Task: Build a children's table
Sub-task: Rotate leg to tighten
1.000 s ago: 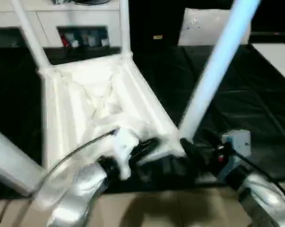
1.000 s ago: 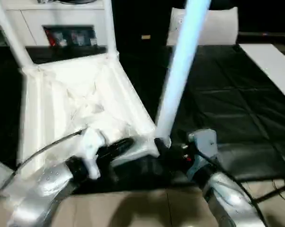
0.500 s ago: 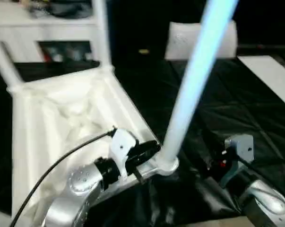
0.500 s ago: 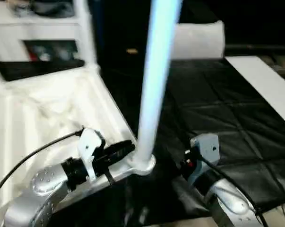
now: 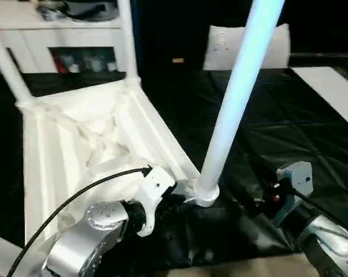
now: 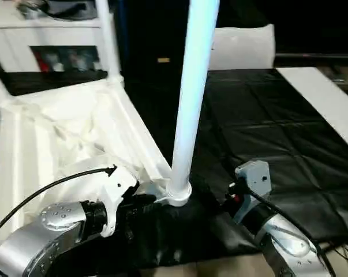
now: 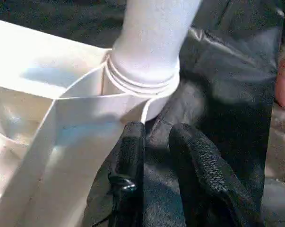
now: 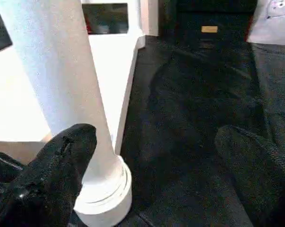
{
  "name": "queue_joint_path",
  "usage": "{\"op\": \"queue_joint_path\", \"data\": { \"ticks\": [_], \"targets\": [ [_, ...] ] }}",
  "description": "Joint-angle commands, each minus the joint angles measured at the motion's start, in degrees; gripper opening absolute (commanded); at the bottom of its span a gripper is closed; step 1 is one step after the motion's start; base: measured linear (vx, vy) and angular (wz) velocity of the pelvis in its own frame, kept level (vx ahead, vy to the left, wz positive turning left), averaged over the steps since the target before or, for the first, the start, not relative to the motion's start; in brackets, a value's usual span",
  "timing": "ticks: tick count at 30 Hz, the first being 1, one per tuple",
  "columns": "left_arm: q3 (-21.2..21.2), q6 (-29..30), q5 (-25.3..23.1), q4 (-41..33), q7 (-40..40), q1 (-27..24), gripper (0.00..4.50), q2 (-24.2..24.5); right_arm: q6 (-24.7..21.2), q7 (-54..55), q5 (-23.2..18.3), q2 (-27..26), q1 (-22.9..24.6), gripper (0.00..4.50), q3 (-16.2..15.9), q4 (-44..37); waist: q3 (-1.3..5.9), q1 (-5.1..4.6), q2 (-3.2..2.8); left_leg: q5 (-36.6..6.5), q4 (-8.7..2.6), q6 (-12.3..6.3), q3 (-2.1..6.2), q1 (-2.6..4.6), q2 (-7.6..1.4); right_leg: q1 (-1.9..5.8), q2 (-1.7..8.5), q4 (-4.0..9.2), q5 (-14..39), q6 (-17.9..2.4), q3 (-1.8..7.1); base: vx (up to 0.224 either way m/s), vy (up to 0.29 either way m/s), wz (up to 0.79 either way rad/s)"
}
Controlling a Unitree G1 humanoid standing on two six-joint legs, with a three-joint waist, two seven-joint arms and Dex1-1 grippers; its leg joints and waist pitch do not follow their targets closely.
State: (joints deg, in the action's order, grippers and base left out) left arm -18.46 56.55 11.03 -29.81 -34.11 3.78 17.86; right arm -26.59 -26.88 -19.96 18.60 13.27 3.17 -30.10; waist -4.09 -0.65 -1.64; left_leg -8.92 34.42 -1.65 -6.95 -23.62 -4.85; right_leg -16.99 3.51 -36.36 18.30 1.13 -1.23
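- The left gripper (image 7: 154, 142) sits low at the near corner of the tabletop (image 5: 81, 144), its two black fingers (image 7: 194, 156) a narrow gap apart, tips against the rim just under the corner socket (image 5: 204, 195); they clamp nothing that can be seen.
- The right gripper (image 8: 151, 156) stands spread wide, one finger close beside the near leg (image 5: 237, 98) and the other well off over the black cover; it holds nothing.
- The right arm's silver forearm (image 5: 326, 242) comes in from the lower right, the left one (image 5: 81, 242) from the lower left with a black cable (image 5: 75, 196) looping over it.
- The children's table lies upside down on the black-covered work table (image 5: 300, 121), ribbed underside facing up.
- The near leg stands seated in the corner socket closest to the grippers, leaning slightly to the right as it rises out of the top of the picture.
- Two more legs rise from the far corners: one at the far left (image 5: 6, 63), one at the far right (image 5: 127, 40).
- Behind the work table stand a white cabinet (image 5: 70, 34) and a pale cushion-like thing (image 5: 220, 49).
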Motion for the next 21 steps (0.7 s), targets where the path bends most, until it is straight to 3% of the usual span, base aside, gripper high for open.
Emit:
{"op": "queue_joint_path", "data": {
  "ticks": [1, 3, 6, 12, 18, 19, 20, 21],
  "targets": [
    [-0.3, 1.7, -1.6, 0.1, 2.0, 1.0, 1.24, -0.2, 0.6, -0.8, 0.2, 0.5, -0.6, 4.50, 0.0, 0.6, 1.49, -0.17, 0.14, -37.2, -6.34, 9.41, 4.78, 2.19, -6.75, -2.03, 5.81, 5.70, 15.2, -7.6, 2.23, -0.014, 0.054, -0.09],
    [-0.8, 3.3, -1.9, 0.7, 3.6, 2.0, 1.24, -0.3, 0.8, -1.5, 0.5, 1.0, -0.7, 4.50, -0.5, 0.7, 1.52, -0.28, 0.25, -35.6, -5.89, 8.71, 4.68, 2.00, -6.72, -2.07, 6.40, 6.11, 16.3, -7.7, 2.42, 0.000, 0.000, 0.00],
    [-2.5, 4.9, -2.6, 0.7, 4.6, 3.4, 1.24, 1.2, 1.1, -2.0, 0.9, 1.5, -0.6, 4.50, -0.9, 0.8, 1.81, -0.21, 0.41, -31.5, -5.86, 6.77, 4.28, 1.62, -6.89, -2.20, 6.20, 5.96, 13.1, -7.9, 2.35, 0.000, 0.000, 0.00],
    [-4.5, 9.0, -2.7, -0.9, 4.5, 4.0, 1.24, 2.9, 1.1, -3.1, 0.2, 3.1, 0.6, 4.50, -0.9, 0.5, 1.23, 0.16, 0.71, -32.5, -5.34, 5.99, 3.93, 1.80, -6.98, -3.24, 7.06, 6.83, 19.9, -8.2, 2.82, 0.000, 0.000, 0.00],
    [-6.9, 6.7, -4.5, 0.6, 5.9, 5.1, 1.24, 4.7, 0.2, -5.4, -0.6, 5.2, 1.1, 4.50, -1.0, -0.2, 1.28, 0.47, 0.64, -32.1, -5.92, 5.65, 3.79, 1.65, -7.18, -3.14, 6.48, 6.47, 15.5, -8.3, 2.76, 0.000, 0.000, 0.00],
    [-6.9, 6.7, -4.5, 0.6, 5.9, 5.1, 0.97, 4.7, 0.2, -5.4, -0.6, 5.2, 1.1, 4.50, -1.0, -0.2, 1.27, 0.61, 0.68, -31.1, -5.91, 5.05, 3.68, 1.61, -7.22, -3.09, 6.55, 6.50, 14.6, -8.5, 2.82, 0.000, 0.000, 0.00],
    [-6.6, 5.9, -4.7, 1.1, 6.1, 5.4, 0.97, 4.5, -0.5, -7.3, -1.8, 6.9, 1.4, 4.50, -1.4, -0.9, 1.32, 0.75, 0.46, -30.6, -5.84, 4.85, 3.64, 1.67, -7.18, -3.06, 6.63, 6.49, 14.2, -8.7, 2.85, 0.000, 0.000, 0.00],
    [-6.4, 5.2, -4.6, 1.2, 5.8, 5.4, 0.90, 4.4, -1.0, -8.4, -2.5, 7.8, 1.5, 4.50, -1.4, -1.2, 1.31, 0.89, 0.65, -29.6, -5.85, 4.23, 3.57, 1.53, -7.33, -2.76, 6.60, 6.50, 13.3, -8.8, 2.81, 0.000, 0.000, 0.00]
  ]
}}
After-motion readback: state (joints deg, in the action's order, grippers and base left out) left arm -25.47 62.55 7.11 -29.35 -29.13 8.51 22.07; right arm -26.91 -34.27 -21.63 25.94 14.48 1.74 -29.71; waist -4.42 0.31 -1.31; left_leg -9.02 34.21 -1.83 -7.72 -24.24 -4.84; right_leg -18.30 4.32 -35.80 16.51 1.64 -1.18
